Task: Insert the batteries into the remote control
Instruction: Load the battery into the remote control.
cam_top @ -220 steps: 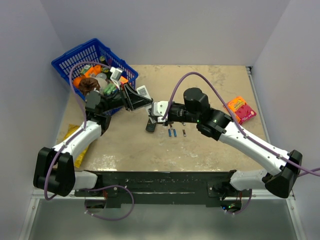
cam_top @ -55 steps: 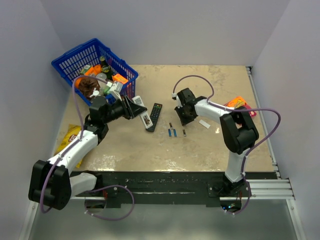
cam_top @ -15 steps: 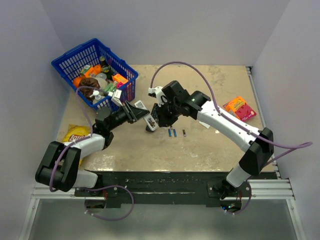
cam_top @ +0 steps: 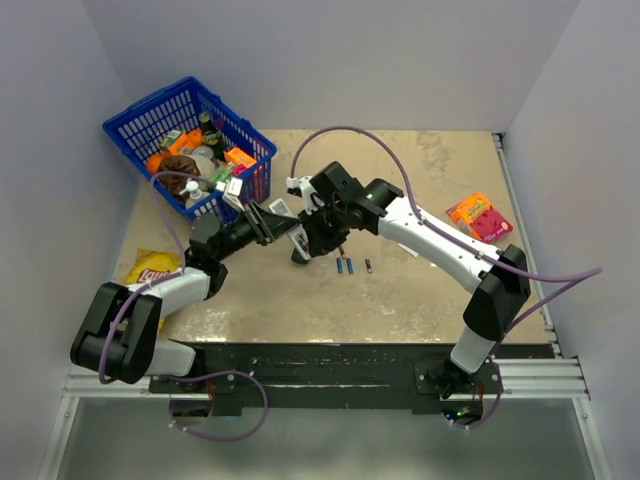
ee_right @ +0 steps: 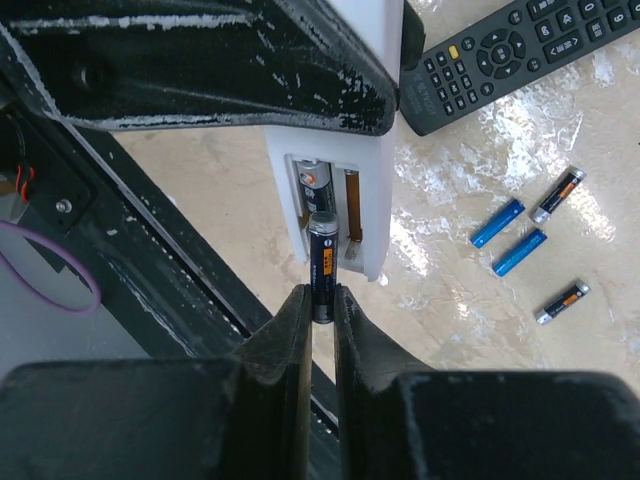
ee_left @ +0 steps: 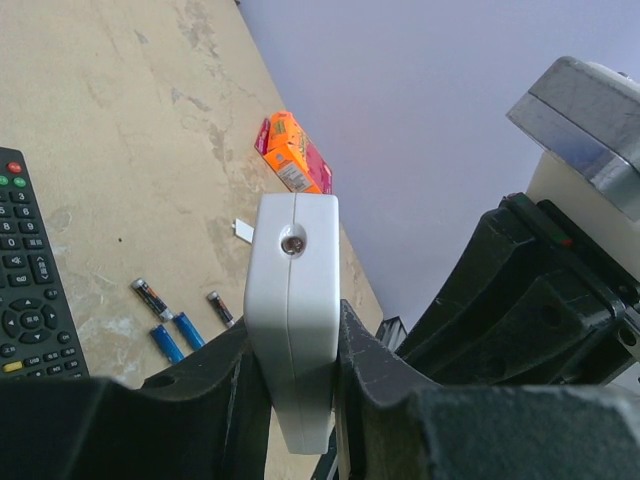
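My left gripper (cam_top: 272, 222) is shut on the white remote control (cam_top: 294, 236) and holds it edge-on above the table; in the left wrist view the remote (ee_left: 292, 300) is clamped between both fingers. My right gripper (cam_top: 316, 232) is shut on a dark battery (ee_right: 322, 265), its top end at the open battery compartment in the remote's back (ee_right: 378, 200). One dark cell (ee_right: 312, 180) sits in that compartment. On the table lie two blue batteries (ee_right: 498, 222) (ee_right: 520, 252) and two dark ones (ee_right: 557, 195) (ee_right: 560, 302).
A long black remote (ee_right: 510, 55) lies on the table under the grippers. A blue basket (cam_top: 150, 110) full of items stands at the back left. An orange box (cam_top: 478, 217) lies at the right, a yellow snack bag (cam_top: 150, 270) at the left.
The right arm went off to the right, then came back to the remote. In the last half second its gripper moved a little left, closer to the remote.
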Controlling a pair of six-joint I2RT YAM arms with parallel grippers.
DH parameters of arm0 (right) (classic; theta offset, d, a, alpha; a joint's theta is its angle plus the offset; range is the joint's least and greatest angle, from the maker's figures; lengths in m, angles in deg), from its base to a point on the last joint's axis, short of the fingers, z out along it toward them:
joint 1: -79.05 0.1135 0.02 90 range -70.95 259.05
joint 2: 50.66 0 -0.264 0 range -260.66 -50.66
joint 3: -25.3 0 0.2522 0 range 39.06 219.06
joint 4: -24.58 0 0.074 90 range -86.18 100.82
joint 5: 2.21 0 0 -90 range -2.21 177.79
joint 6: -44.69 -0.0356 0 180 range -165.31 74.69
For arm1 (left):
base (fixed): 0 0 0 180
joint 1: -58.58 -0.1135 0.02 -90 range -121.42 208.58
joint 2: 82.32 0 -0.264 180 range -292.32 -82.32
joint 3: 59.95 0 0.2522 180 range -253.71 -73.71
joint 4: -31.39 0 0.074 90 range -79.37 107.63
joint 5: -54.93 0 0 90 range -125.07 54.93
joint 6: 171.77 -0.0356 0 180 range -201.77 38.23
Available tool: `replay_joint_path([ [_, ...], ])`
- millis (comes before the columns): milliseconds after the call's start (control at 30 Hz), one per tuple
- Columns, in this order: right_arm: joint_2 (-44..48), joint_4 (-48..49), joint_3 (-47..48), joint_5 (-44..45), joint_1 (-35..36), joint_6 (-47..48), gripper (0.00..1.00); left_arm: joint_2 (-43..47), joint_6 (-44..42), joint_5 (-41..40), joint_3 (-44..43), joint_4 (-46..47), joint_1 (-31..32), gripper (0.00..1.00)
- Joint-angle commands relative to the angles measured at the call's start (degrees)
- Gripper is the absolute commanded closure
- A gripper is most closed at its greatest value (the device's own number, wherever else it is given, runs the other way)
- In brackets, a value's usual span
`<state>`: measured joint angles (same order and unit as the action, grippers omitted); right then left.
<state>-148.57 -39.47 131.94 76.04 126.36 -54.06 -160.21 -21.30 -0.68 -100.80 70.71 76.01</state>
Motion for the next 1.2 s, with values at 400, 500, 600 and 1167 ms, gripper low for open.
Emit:
replay_joint_path([
  [400,-1.94,-4.12,5.73,2.08,0.33,-4.08,0.95,1.69,3.25,0.5,1.69,7.48,1.03,1.0],
  [500,-1.94,-4.3,6.17,1.73,0.41,-3.9,0.95,1.69,3.52,0.33,1.78,7.74,1.2,1.0],
  [600,-2.46,-5.08,6.7,1.46,0.59,-3.82,0.95,1.77,4.04,0.15,2.04,8.18,1.38,1.0],
  [1167,-2.02,-4.74,7.4,4.8,0.85,-5.66,0.82,1.42,8.52,-0.2,4.15,12.22,1.64,1.0],
])
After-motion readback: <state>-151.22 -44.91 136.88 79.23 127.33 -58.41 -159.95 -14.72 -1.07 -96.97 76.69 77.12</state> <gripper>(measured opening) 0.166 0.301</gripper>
